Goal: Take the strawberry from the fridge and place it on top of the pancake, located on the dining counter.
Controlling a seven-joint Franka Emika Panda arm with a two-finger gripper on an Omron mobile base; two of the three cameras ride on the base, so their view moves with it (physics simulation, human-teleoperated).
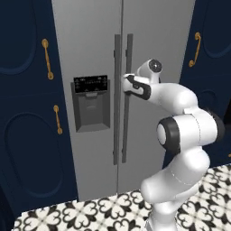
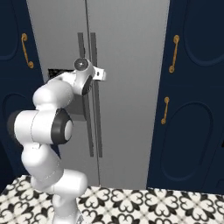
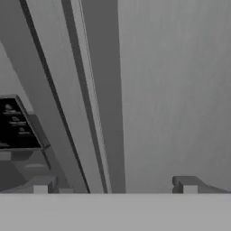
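Two shut fridge (image 1: 90,40) doors between navy cabinets (image 1: 27,113), claw (image 3: 115,187) spread wide, empty, at the right handle (image 1: 128,97)

Fridge (image 1: 94,54) between cabinets (image 1: 27,113); hand (image 1: 127,85) before its handles (image 1: 122,135).

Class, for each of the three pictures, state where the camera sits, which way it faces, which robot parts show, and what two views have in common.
Left base view: behind the arm to its left, facing the closed fridge; arm rises lower right, gripper at the handles.
Right base view: behind to its right, same fridge; arm lower left.
Hand view: on the hand, close to the right door; open fingertips at bottom.
Shared: both base views show the dispenser and navy cabinets.
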